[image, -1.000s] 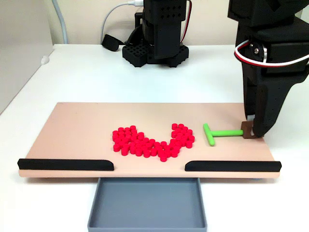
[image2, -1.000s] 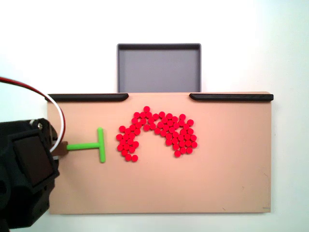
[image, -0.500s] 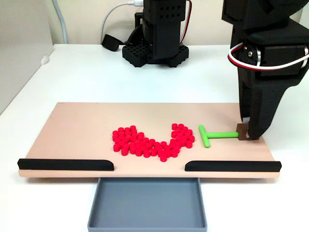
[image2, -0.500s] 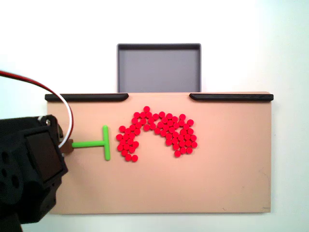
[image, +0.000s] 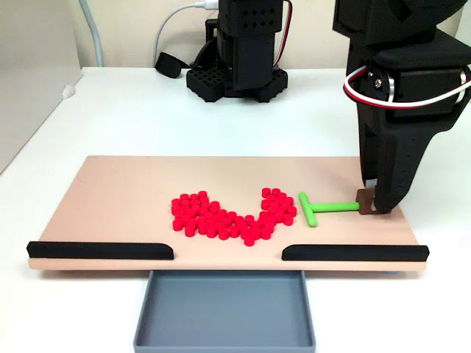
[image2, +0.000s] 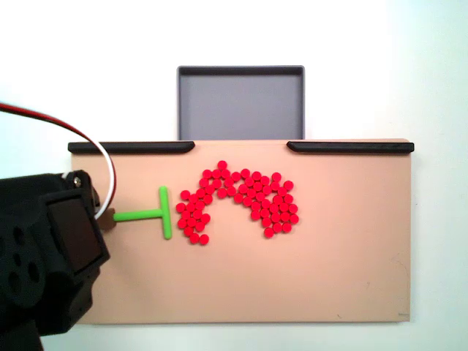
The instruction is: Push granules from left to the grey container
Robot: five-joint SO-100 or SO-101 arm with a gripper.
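Green pusher (image: 324,207) was clamped by its brown end in the gripper (image: 372,205), crossbar set just beside granules (image2: 239,202) for shoving toward grey container (image: 224,309).

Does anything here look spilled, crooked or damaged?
Nothing stands out. The granules lie together on the tan board, none off its edge. The grey container sits straight at the gap and holds nothing. The green pusher lies flat beside them.
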